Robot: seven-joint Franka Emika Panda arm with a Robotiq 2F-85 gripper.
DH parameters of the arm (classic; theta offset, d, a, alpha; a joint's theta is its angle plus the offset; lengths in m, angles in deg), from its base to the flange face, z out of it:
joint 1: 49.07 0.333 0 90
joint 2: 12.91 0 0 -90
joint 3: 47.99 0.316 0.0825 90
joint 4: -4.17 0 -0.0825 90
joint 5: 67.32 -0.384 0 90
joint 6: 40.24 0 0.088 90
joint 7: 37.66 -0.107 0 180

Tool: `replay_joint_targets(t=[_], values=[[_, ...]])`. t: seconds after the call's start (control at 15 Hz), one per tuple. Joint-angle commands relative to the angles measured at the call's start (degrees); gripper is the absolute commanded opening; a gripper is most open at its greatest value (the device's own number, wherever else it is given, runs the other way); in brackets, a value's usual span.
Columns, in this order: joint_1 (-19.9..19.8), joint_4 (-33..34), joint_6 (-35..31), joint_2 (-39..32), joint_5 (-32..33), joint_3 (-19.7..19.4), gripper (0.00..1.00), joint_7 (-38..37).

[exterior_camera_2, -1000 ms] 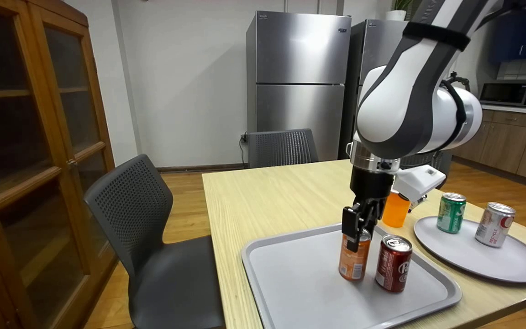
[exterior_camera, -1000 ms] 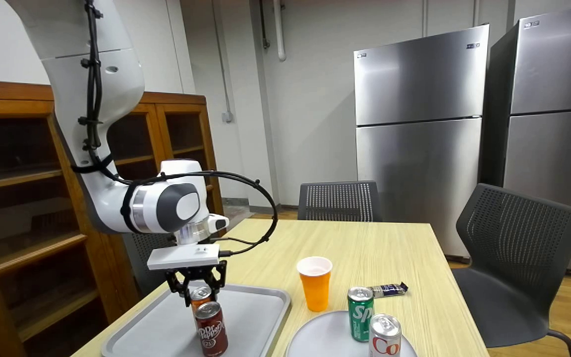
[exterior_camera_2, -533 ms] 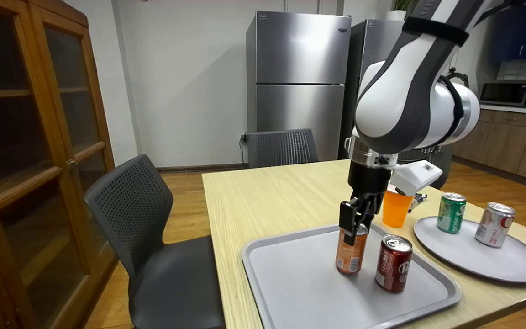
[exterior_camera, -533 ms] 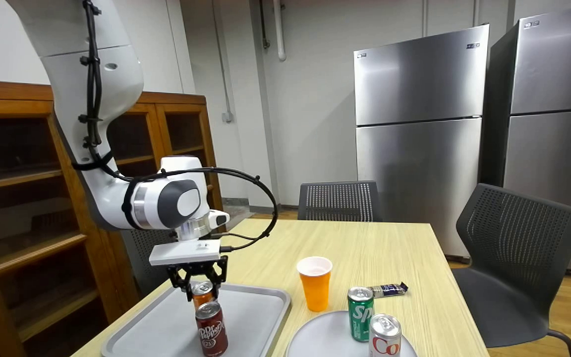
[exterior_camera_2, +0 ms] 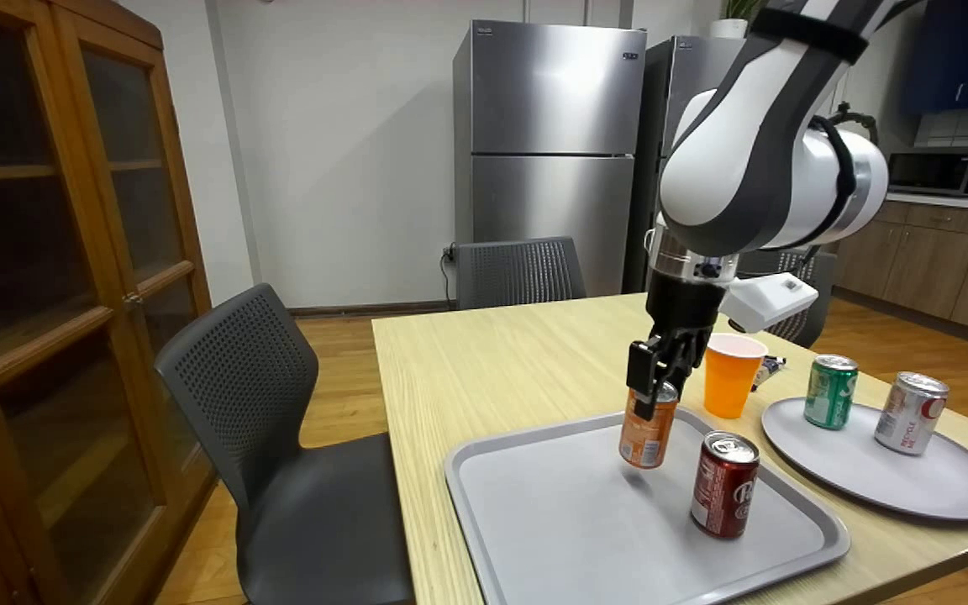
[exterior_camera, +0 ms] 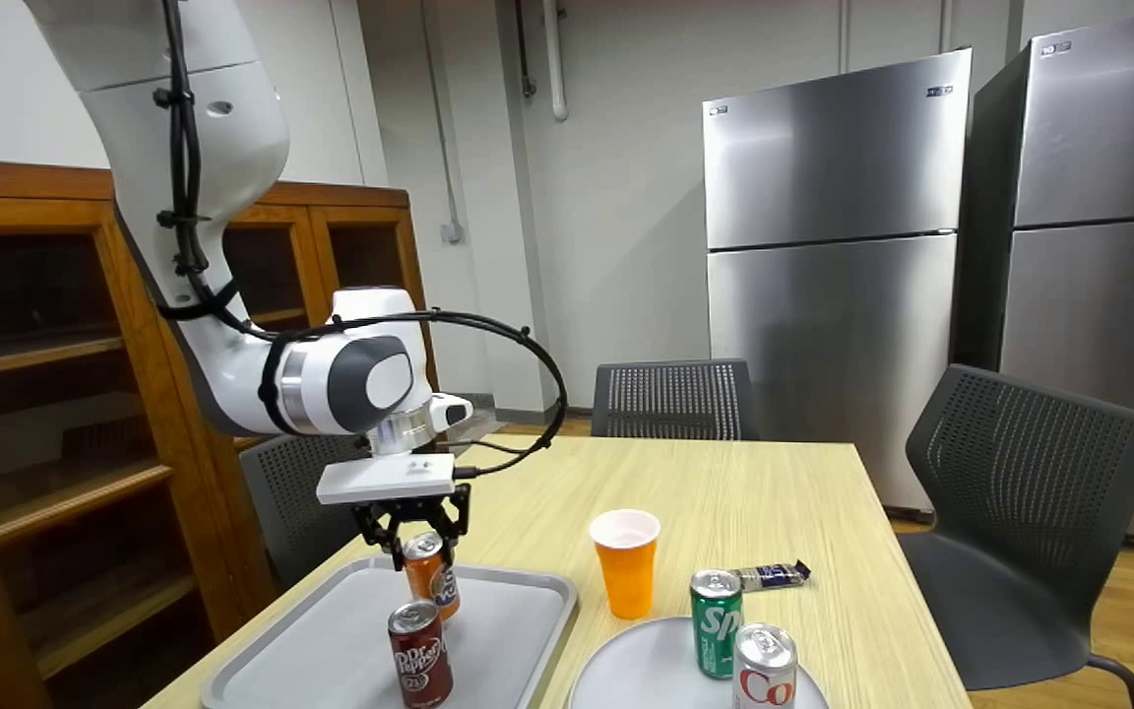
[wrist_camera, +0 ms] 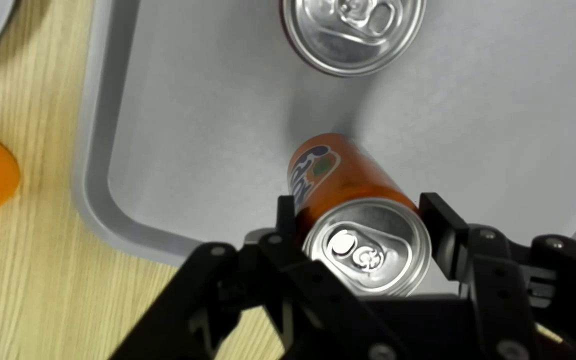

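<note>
My gripper is shut on an orange Fanta can, with one finger on each side near its top. In an exterior view the can hangs slightly tilted just above the grey tray, with a shadow under it. In the wrist view the can's silver lid faces the camera between the fingers, and its orange side slants away. A dark red Dr Pepper can stands upright on the tray close by; its lid also shows in the wrist view.
An orange cup stands on the table beside the tray. A round grey plate holds a green Sprite can and a silver can. A wrapped bar lies behind the plate. Chairs stand around the table.
The gripper and the Fanta can have risen and moved away from the Dr Pepper can, the can lifting off the tray. The other objects have not moved.
</note>
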Motion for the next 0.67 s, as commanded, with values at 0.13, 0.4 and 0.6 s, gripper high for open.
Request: replay_joint_targets(t=[0.13,0.4,0.6], values=[[-1.85,-0.01,0.35,2.67,-0.28,-1.83,0.38,-1.02],[-2.68,-0.22,0.21,3.2,0.55,-4.54,0.38,-1.79],[-3.08,-0.28,0.42,3.54,1.38,-6.92,0.38,-2.56]])
